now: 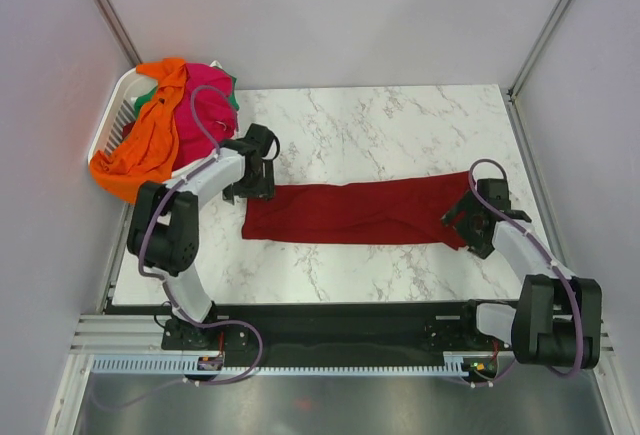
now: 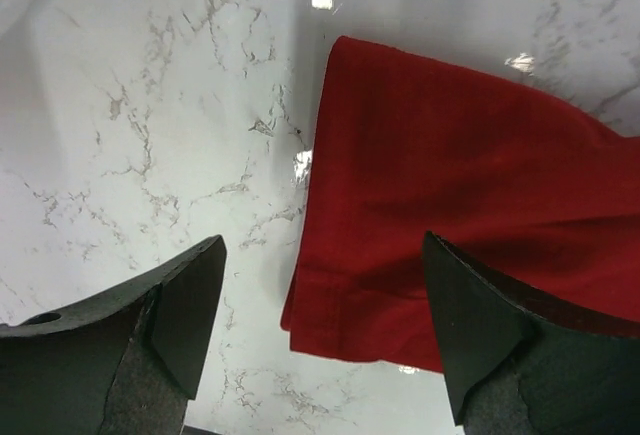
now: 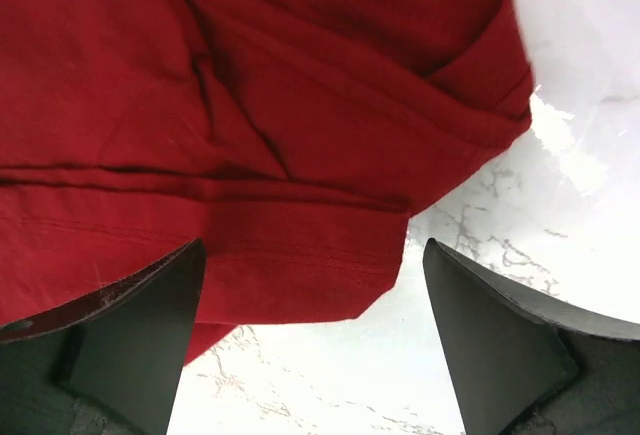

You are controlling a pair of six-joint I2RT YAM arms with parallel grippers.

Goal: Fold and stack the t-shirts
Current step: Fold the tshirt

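- Lying across the middle of the marble table (image 1: pixel 380 125), the dark red shirt (image 1: pixel 350 213) is folded into a long, narrow band that runs left to right.
- Its left end is squared off, with a stitched hem along the edge in the left wrist view (image 2: pixel 450 205). The right end is rumpled, with creases and overlapping layers in the right wrist view (image 3: pixel 250 105).
- The left gripper (image 1: pixel 250 191) sits at the far left corner of the band, pointing down.
- Its jaws stand wide apart and hold nothing (image 2: pixel 322 255). One finger is over bare marble, the other is over red cloth, and the shirt's left edge lies between them.
- The right gripper (image 1: pixel 462 221) is at the band's right end, also pointing down.
- Its jaws are spread too, with nothing clamped (image 3: pixel 312 250). One finger is over the cloth, the other is over the marble, and the hemmed corner sits in the gap.
- I cannot tell whether either gripper's fingertips touch the cloth or the table.
- A white slatted basket (image 1: pixel 105 127) stands at the far left corner of the table, well apart from the red shirt.
- An orange shirt (image 1: pixel 150 145) spills over the basket's near rim, a hot pink shirt (image 1: pixel 207 105) is heaped beside it, and a bit of a green shirt (image 1: pixel 233 98) shows at the pile's right edge.
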